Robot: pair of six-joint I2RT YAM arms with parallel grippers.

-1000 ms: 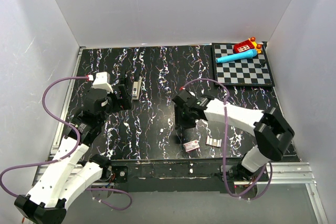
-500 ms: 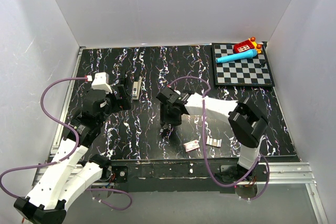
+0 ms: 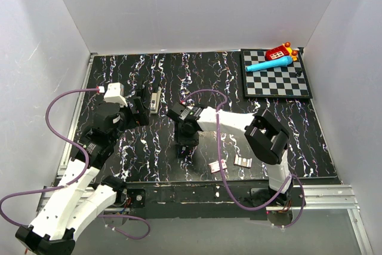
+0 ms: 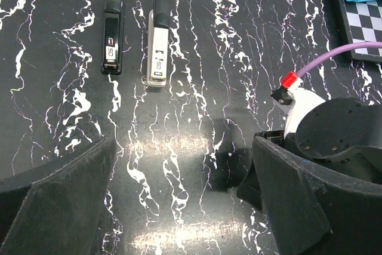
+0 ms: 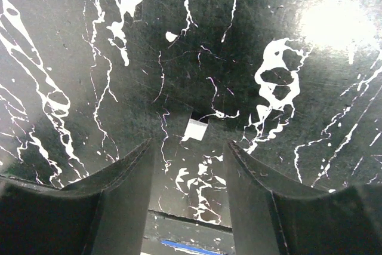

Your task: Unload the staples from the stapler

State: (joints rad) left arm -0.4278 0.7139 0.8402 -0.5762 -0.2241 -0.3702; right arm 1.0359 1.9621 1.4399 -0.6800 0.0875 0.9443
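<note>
We see the left arm [image 3: 89, 147] rising from its base at the near left corner and leaning toward the far left part of the counter [image 3: 197, 76]. Its wrist tilts down so that the left claw [image 4: 184, 147] hangs above the marbled surface. That claw is spread wide and nothing sits between its fingers [image 4: 59, 201].

Just beyond it lies the stapler [image 4: 158, 49], flat on the counter. A slim black object [image 4: 112, 40] lies parallel on its left in the left wrist view, close by but not touching.

The right arm [image 3: 233, 122] folds sharply at the elbow and stretches leftward across the middle of the counter. Its wrist bends down, so the right claw [image 5: 190, 150] points at the surface, well apart from the stapler. Its fingers [image 5: 125, 195] stand apart and grip nothing. We make out only bare counter between them, with a small white scrap [image 5: 196, 128] just ahead of the tips.

A chessboard [image 3: 277, 85] rests in the far right corner.
</note>
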